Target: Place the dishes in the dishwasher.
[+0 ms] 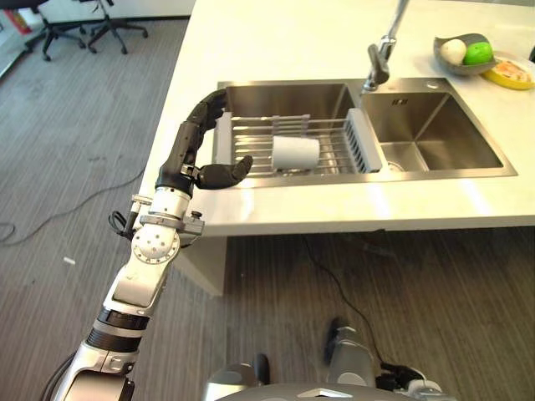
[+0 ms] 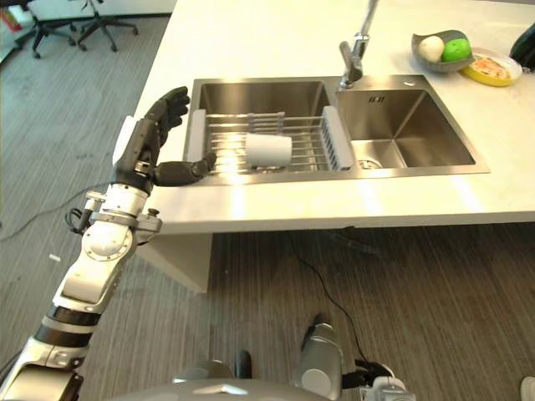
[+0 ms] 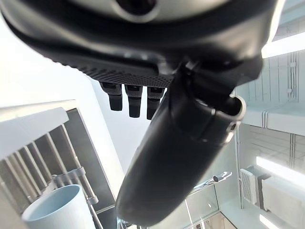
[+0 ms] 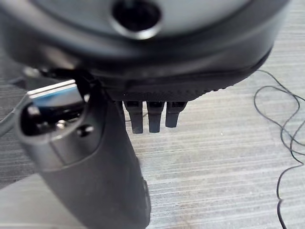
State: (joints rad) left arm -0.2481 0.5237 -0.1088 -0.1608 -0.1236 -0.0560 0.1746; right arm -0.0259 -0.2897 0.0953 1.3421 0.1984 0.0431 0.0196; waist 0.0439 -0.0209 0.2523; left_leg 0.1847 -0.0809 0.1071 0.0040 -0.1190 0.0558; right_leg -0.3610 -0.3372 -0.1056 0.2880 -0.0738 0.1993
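A white counter (image 1: 276,42) carries a steel double sink (image 1: 418,167). Over the left basin lies a wire rack (image 1: 251,138) with grey end pieces, and on it a white cup (image 1: 296,154) lies on its side, its mouth to the left. The left hand (image 1: 194,149) is raised at the rack's left end, near the counter's near left edge; its fingers (image 2: 171,104) are spread and nearly straight, pointing away from the robot, and the thumb (image 1: 226,174) reaches right toward the cup without touching it. The hand holds nothing, and the cup sits just right of the thumb tip. A tap (image 1: 383,50) rises at the far side between the two basins, and the right basin shows a drain (image 1: 393,166). On the far right of the counter sits a grey bowl (image 1: 461,67) holding a white ball (image 1: 453,52) and a green ball (image 1: 478,53), with a yellow plate (image 1: 512,73) just right of it. The right hand (image 4: 90,157) shows in its wrist view over grey floor (image 4: 228,167), its fingers (image 4: 152,117) straight and its thumb apart from them, holding nothing. Office chairs (image 1: 79,25) stand on the floor at the far left.
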